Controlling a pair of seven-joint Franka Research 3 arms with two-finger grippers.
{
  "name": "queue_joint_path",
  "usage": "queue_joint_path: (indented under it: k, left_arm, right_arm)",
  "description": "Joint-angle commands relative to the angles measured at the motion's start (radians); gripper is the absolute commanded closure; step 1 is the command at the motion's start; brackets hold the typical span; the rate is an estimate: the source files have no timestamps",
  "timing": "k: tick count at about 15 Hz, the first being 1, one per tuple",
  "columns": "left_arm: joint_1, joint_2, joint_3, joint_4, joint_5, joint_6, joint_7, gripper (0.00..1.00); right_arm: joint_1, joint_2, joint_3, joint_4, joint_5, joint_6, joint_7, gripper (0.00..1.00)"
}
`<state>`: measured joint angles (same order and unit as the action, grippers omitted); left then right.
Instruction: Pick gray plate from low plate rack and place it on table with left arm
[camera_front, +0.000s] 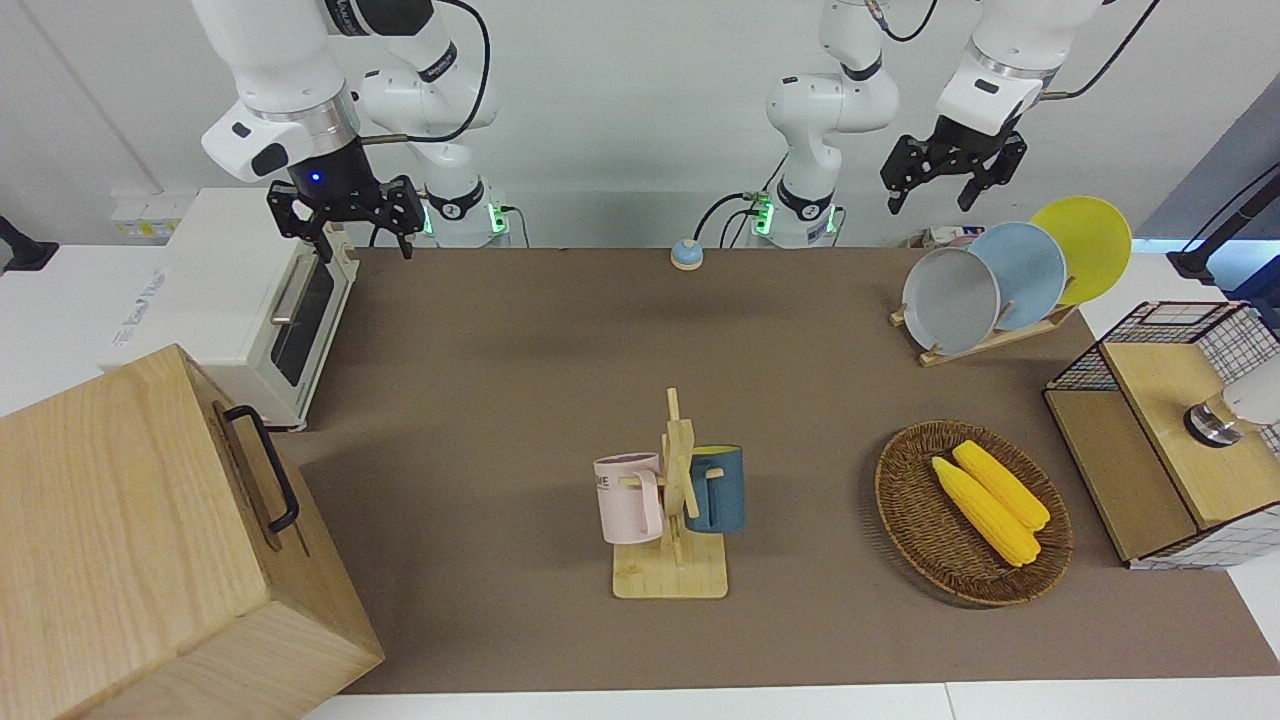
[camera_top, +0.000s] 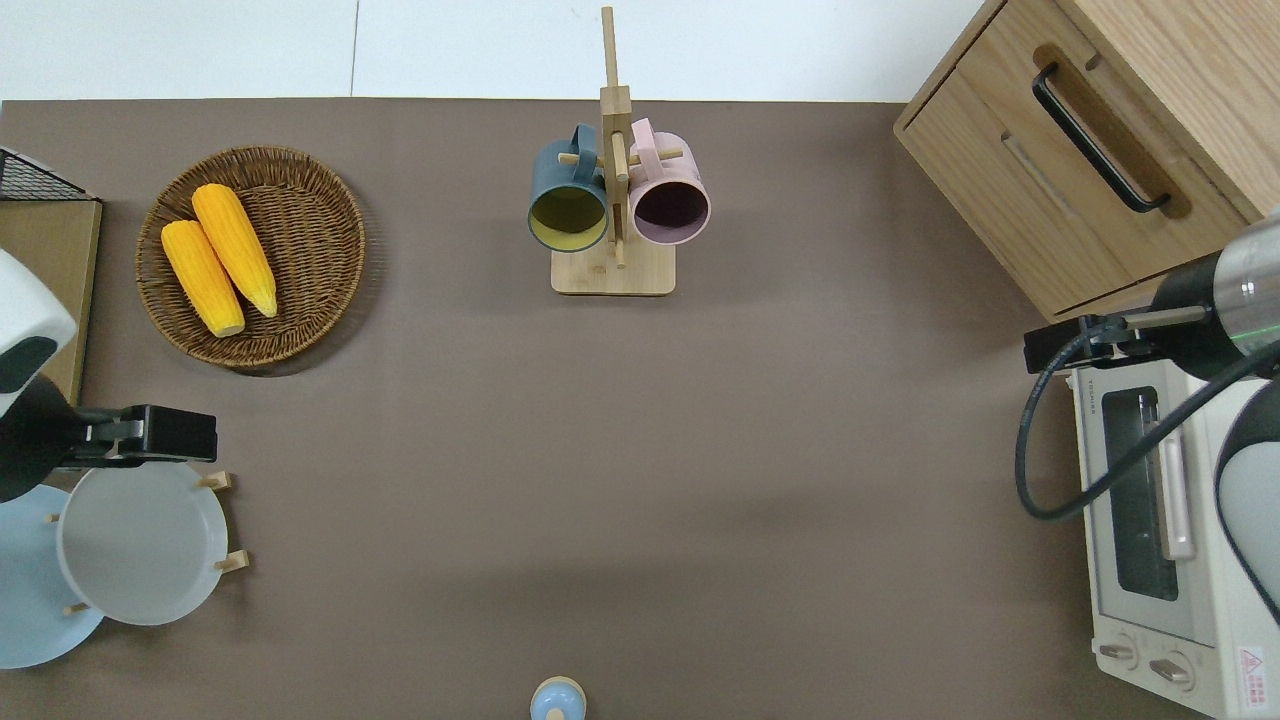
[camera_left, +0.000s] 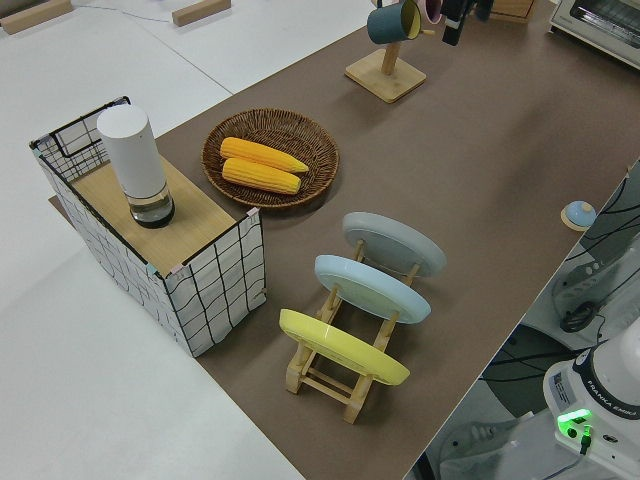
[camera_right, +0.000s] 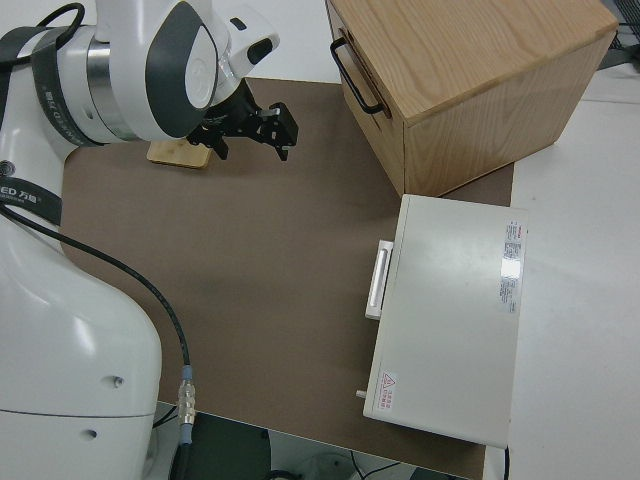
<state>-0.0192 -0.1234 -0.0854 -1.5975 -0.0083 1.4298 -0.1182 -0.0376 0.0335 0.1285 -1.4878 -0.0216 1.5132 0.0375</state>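
Plainly round and pale, the gray plate (camera_front: 951, 300) leans racked under the left hand (camera_front: 953, 172), open, empty.

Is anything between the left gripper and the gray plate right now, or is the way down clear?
Nothing between them. In the front view the left gripper, fingers open, hangs over the gray plate with only air below; the light blue plate stands beside it.

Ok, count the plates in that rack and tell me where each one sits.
3, all on the low plate rack: gray plate farthest from the robots, light blue plate in the middle, yellow plate nearest them.
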Motion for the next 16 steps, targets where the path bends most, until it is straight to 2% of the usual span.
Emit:
queue_joint_path:
  k: [1,10,14,16]
  left_arm:
    - [0.005,-0.030,0.010,-0.039,-0.007,0.020,0.005,0.00]
    - [0.007,-0.032,0.016,-0.042,-0.022,0.012,0.006,0.00]
    - [0.007,-0.044,0.032,-0.068,-0.007,-0.028,0.020,0.00]
    - [0.005,-0.062,0.061,-0.103,-0.001,-0.020,0.023,0.00]
  right_arm:
    - [-0.022,0.009,0.020,0.021,-0.003,-0.016,0.013,0.017]
    - [-0.022,0.009,0.020,0.021,-0.003,-0.016,0.013,0.017]
    - [-0.022,0.009,0.020,0.020,-0.003,-0.016,0.013,0.017]
    - [-0.022,0.009,0.020,0.021,-0.003,-0.016,0.013,0.017]
